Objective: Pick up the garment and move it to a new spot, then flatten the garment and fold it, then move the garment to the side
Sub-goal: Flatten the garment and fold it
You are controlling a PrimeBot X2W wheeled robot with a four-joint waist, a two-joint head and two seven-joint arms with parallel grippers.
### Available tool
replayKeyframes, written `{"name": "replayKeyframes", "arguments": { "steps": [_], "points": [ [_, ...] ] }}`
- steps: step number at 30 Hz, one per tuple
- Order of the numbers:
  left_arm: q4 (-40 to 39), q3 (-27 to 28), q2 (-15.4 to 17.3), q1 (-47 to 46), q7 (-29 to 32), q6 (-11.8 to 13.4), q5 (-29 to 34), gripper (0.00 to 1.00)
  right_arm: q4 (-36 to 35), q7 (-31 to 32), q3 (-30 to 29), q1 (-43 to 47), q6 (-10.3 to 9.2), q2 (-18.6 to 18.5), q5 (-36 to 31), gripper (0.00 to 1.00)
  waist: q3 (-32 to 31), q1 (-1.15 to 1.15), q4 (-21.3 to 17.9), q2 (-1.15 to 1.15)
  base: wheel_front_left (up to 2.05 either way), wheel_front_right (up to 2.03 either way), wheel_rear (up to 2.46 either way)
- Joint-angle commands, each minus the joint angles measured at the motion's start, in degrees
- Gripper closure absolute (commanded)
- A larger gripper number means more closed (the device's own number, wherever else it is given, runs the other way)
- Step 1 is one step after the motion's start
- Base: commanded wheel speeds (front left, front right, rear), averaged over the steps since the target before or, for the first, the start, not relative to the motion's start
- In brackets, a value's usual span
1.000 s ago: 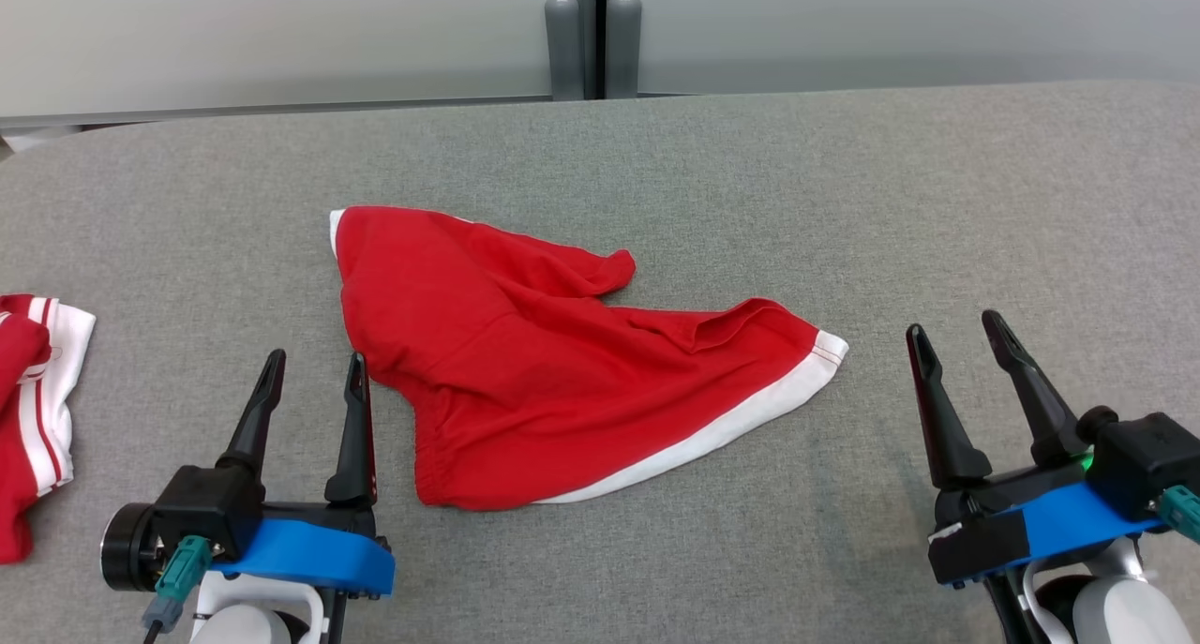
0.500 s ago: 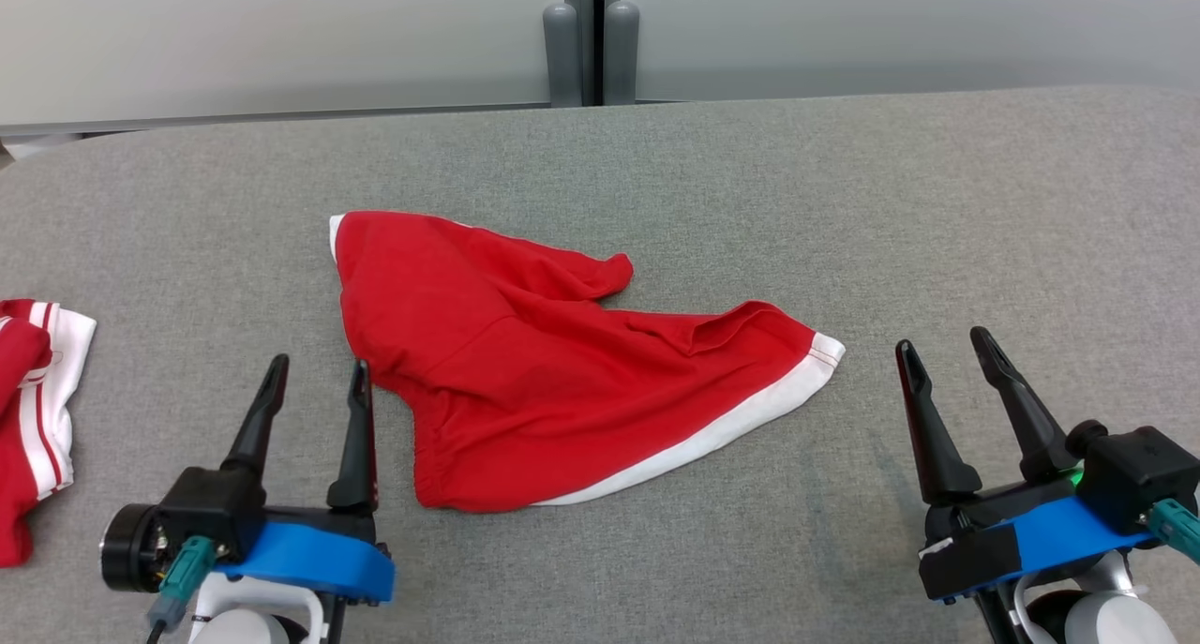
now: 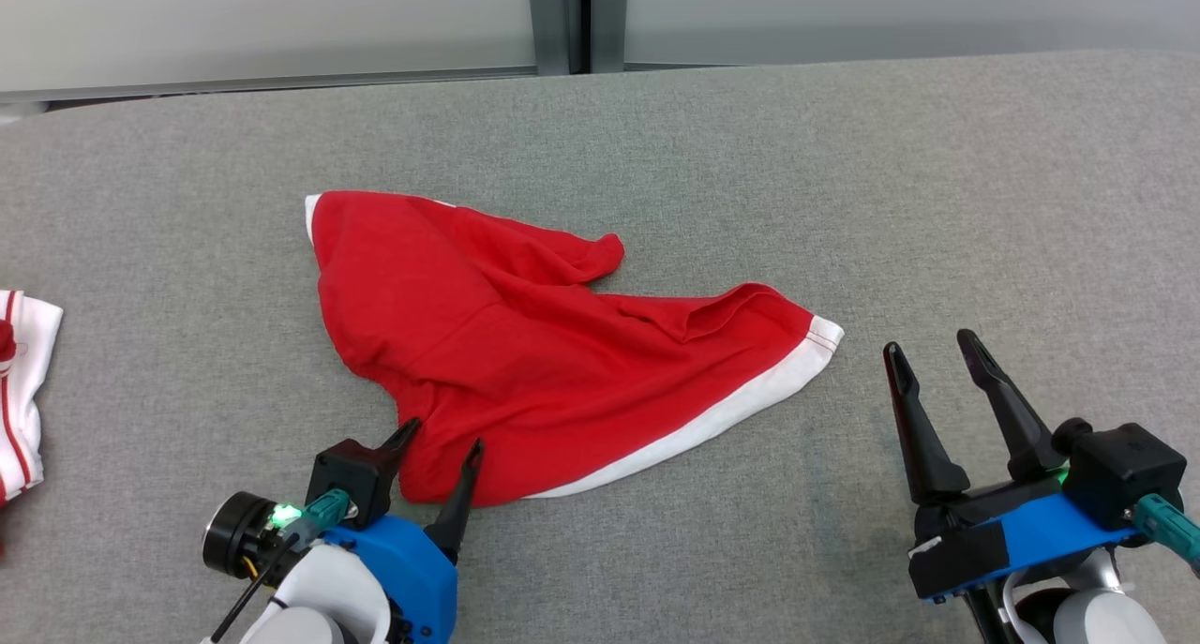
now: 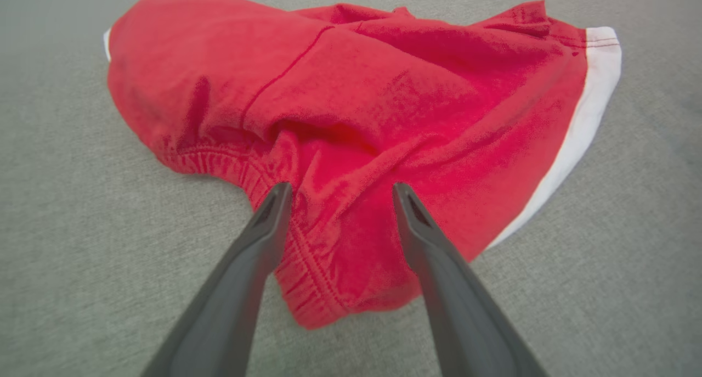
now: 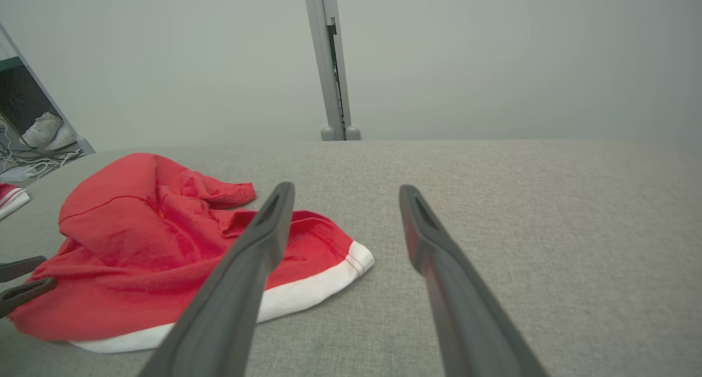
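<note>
So the left gripper has its jaws spread wide over the elastic near edge of the crumpled red cloth garment with white trim, which lies mid grey fabric surface. Off past the white hem, the right gripper sits with jaws apart too. Pickup step, I'd say: next it needs to pinch that edge and lift.

You get just a strip of the second red-and-white garment toward the tabletop's left edge; the head view's border cuts off the rest. The left hand has its fingertips at the near corner of the red garment, and you cannot tell whether they touch the cloth or hang over it. The garment's folds hide the layers beneath. Past the tabletop's far left corner, the shoes and cables are too small to make out in detail.
</note>
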Motion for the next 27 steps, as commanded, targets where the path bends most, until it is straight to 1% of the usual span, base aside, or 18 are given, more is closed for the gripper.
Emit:
{"name": "replayKeyframes", "arguments": {
  "steps": [1,2,3,7,11,14,22,27],
  "points": [
    [0.48,-0.17,0.38,-1.25,0.39,-0.34,0.21,0.14,0.22,-0.43,-0.08,-0.7,0.03,0.04,0.14,0.0,0.14,-0.01,-0.06,0.0,0.0,0.0,0.0],
    [1.1,-0.44,0.5,-1.64,0.99,-0.74,0.21,0.78,0.34,-0.46,-0.11,-0.79,0.03,0.04,0.16,0.0,0.27,-0.01,-0.12,0.0,0.0,0.0,0.0],
    [1.47,-0.58,0.58,-2.03,1.17,-1.09,0.13,1.0,0.47,-0.5,-0.16,-0.91,0.03,0.04,0.13,0.0,0.4,-0.01,-0.2,0.0,0.0,0.0,0.0],
    [0.94,-0.22,0.73,-3.4,-0.02,-1.47,0.14,1.0,0.67,-0.79,-0.55,-0.96,0.03,0.18,0.07,0.0,0.61,-0.01,-0.34,0.0,0.0,0.0,0.0],
    [-2.6,-0.1,1.56,-3.29,0.67,-0.81,0.4,1.0,0.81,-0.74,-1.08,-0.58,0.03,0.31,-0.06,0.0,0.47,-0.01,-0.21,0.0,0.0,0.0,0.0],
    [-6.83,-0.56,2.55,-1.98,2.6,-0.76,0.21,1.0,0.84,-0.61,-1.57,-0.22,0.03,0.38,-0.08,0.0,0.22,-0.01,0.04,0.0,0.0,0.0,0.0],
    [-19.36,-0.84,5.94,1.38,9.48,0.55,-1.33,1.0,0.37,-0.16,-2.71,0.67,0.03,0.82,-0.18,0.0,-0.49,-0.01,0.89,0.0,0.0,0.0,0.0],
    [-24.44,0.2,7.52,2.53,11.67,1.7,-2.23,1.0,0.52,-0.26,-2.98,0.59,0.03,1.04,0.52,0.0,-0.71,-0.01,1.12,0.0,0.0,0.0,0.0]
  ]
}}
